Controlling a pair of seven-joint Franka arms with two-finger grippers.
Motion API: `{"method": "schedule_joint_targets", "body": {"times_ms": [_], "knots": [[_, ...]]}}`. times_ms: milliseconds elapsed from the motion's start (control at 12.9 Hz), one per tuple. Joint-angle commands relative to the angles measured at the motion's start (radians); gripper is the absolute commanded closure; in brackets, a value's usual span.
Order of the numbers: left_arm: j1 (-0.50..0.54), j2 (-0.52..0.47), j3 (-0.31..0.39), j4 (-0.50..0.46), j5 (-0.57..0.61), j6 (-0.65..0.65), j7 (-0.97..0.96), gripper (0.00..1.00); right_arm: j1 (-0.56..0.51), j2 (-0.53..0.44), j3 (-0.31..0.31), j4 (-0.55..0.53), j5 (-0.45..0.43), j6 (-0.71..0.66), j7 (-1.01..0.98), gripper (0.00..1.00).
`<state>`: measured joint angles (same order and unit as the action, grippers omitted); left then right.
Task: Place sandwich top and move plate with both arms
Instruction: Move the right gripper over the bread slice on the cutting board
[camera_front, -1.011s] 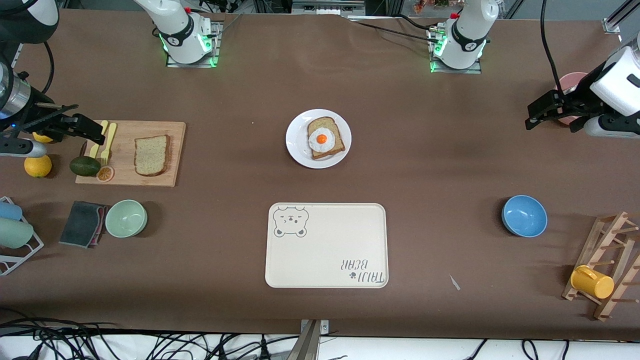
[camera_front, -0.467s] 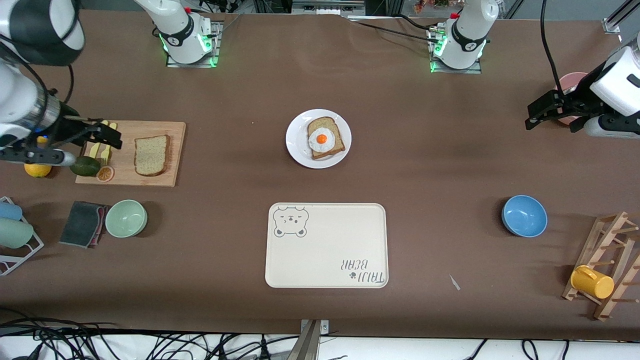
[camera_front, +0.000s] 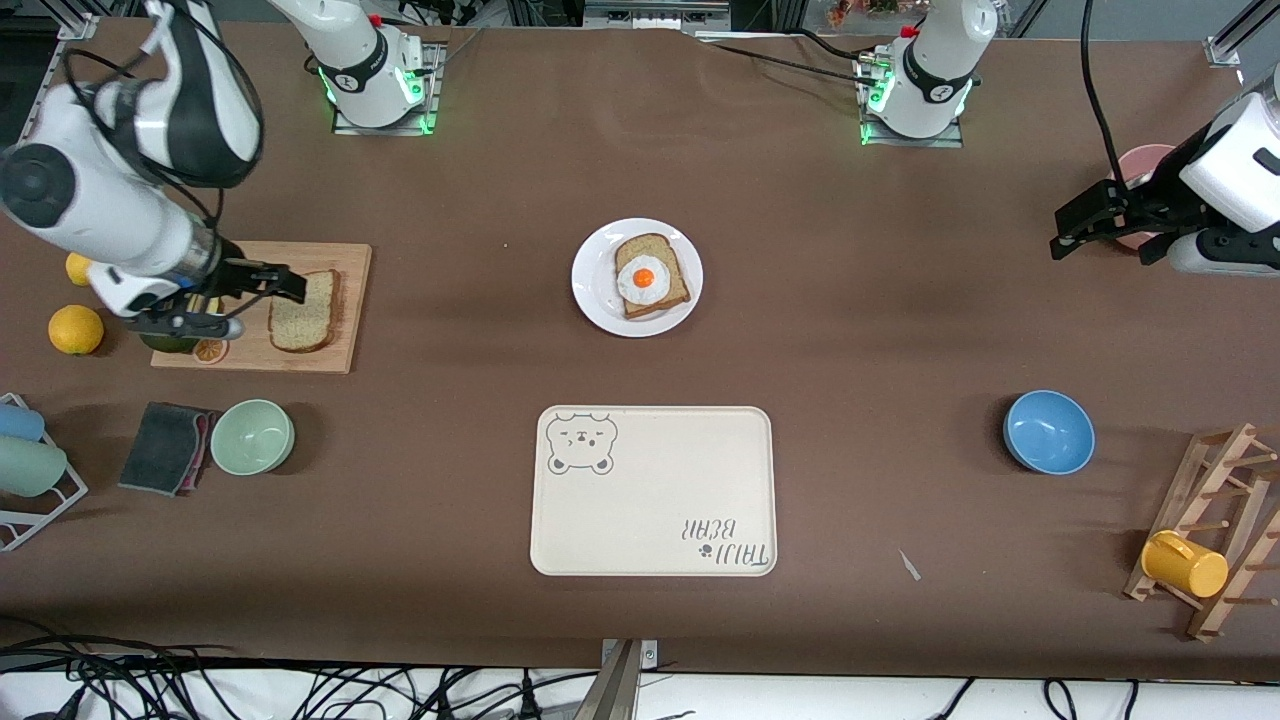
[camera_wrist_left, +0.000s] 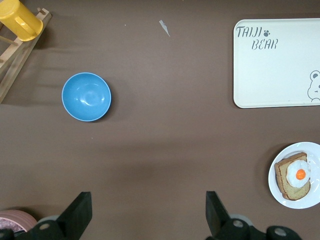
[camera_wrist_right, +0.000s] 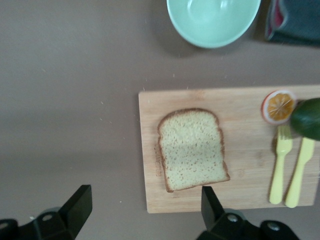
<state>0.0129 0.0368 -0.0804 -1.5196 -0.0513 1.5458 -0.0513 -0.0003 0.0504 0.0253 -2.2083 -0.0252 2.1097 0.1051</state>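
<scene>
The sandwich top (camera_front: 305, 311) lies on the cutting board (camera_front: 345, 300) toward the right arm's end of the table. A fork (camera_wrist_right: 281, 165), a knife (camera_wrist_right: 298, 172), an orange slice (camera_wrist_right: 278, 106) and an avocado (camera_wrist_right: 307, 118) share that board. The plate (camera_front: 594, 290), bearing an egg-topped bread slice (camera_front: 650, 275), sits mid-table. The tray (camera_front: 655, 490) lies nearer the front camera than the plate. A bowl (camera_front: 252, 436) lies nearer the camera than the board.

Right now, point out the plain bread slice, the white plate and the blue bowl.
plain bread slice (camera_wrist_right: 192, 149): right wrist view, middle of the crumb.
white plate (camera_front: 594, 283): front view, bare rim beside the egg-topped slice.
blue bowl (camera_wrist_left: 86, 96): left wrist view, inside bottom.
</scene>
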Motion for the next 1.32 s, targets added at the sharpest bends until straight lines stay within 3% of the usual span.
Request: {"method": "schedule_joint_targets", "body": {"times_ms": [0, 156, 778, 933, 1244], "knots": [[-0.005, 0.006, -0.005, 0.026, 0.028, -0.021, -0.007, 0.0, -0.001, -0.031, 0.001, -0.132, -0.044, 0.09, 0.015, 0.05], [-0.005, 0.008, -0.005, 0.026, 0.028, -0.021, -0.008, 0.0, -0.001, 0.035, 0.001, -0.13, -0.141, 0.111, 0.013, 0.13], [-0.005, 0.006, -0.005, 0.026, 0.028, -0.021, -0.007, 0.0, 0.003, 0.232, 0.001, -0.134, -0.157, 0.334, 0.127, 0.13], [-0.005, 0.006, -0.005, 0.026, 0.028, -0.021, -0.007, 0.0, 0.002, 0.226, 0.001, -0.134, -0.159, 0.334, 0.119, 0.19], [-0.005, 0.006, -0.005, 0.026, 0.028, -0.021, -0.007, 0.0, -0.001, 0.221, -0.01, -0.134, -0.159, 0.328, 0.123, 0.43]]}}
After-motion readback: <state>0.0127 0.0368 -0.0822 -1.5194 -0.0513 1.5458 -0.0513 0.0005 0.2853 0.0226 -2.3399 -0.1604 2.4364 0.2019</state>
